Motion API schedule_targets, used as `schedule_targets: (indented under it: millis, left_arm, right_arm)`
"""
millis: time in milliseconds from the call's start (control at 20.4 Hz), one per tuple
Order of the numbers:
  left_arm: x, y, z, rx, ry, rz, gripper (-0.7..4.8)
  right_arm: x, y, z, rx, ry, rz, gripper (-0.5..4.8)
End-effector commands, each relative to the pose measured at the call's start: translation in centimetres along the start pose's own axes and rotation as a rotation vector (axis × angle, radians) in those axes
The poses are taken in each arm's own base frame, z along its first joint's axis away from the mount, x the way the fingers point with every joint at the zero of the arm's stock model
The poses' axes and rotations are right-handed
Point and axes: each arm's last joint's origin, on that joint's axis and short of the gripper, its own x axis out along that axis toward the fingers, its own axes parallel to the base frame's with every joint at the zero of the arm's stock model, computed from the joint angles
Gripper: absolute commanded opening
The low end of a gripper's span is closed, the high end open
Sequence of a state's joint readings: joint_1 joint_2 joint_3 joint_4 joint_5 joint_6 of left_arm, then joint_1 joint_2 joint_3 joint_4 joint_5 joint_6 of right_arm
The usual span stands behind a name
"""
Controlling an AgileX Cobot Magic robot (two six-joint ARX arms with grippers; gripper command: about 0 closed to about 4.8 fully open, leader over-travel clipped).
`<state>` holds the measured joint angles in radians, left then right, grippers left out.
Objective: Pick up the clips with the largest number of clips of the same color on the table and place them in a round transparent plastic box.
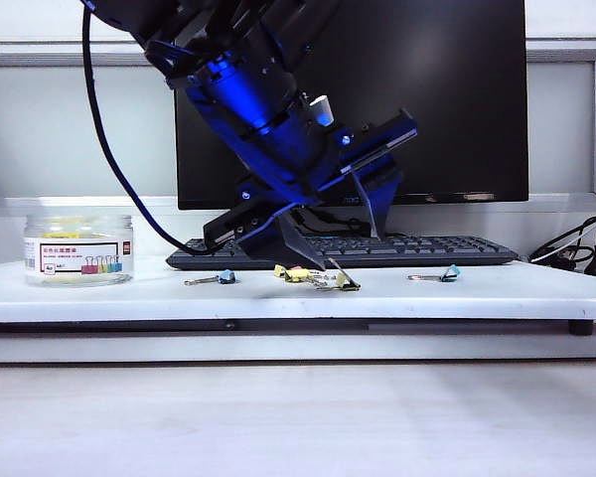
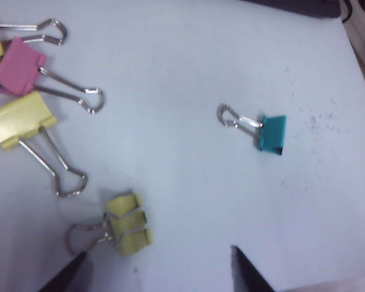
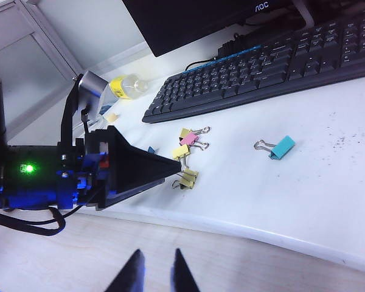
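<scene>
Beside the yellow clips [image 2: 129,223]: pink clip [image 2: 17,67] touching, teal clip [image 2: 272,132] apart. Left gripper [image 2: 158,271] spread above; right gripper [image 3: 157,272] nearly closed, off-table.

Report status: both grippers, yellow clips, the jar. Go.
Left gripper open, low over a yellow clip. Right gripper nearly closed, off the table. Jar far left. Pink clip crowds the yellows.

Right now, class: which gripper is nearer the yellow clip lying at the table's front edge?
Left. The left gripper straddles that yellow clip, jaws open; the right gripper hangs back off the table.
</scene>
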<state>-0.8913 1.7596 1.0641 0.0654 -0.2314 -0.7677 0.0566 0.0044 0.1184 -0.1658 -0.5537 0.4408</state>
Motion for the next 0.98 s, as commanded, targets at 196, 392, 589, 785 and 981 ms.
schedule_targets:
  millis: [196,392,589,785,981]
  left_arm:
    - [0.51,-0.1,0.02,-0.017,-0.019,-0.016,3.03]
    - [0.52,-0.05,0.18,-0.02,-0.039,-0.007,2.73]
    - [0.75,0.21,0.22,-0.02,-0.039,0.002,2.73]
    - [0.89,0.35,0.33,-0.025,-0.043,0.003,2.72]
    - [0.9,0.32,0.37,-0.026,-0.048,-0.002,2.43]
  right_arm:
    - [-0.05,0.17,0.22,-0.013,-0.012,0.014,0.68]
    - [-0.05,0.17,0.22,-0.013,-0.012,0.014,0.67]
    - [-0.05,0.17,0.22,-0.013,-0.012,0.014,0.67]
    - [-0.05,0.17,0.22,-0.013,-0.012,0.014,0.67]
    - [-0.05,0.17,0.22,-0.013,-0.012,0.014,0.67]
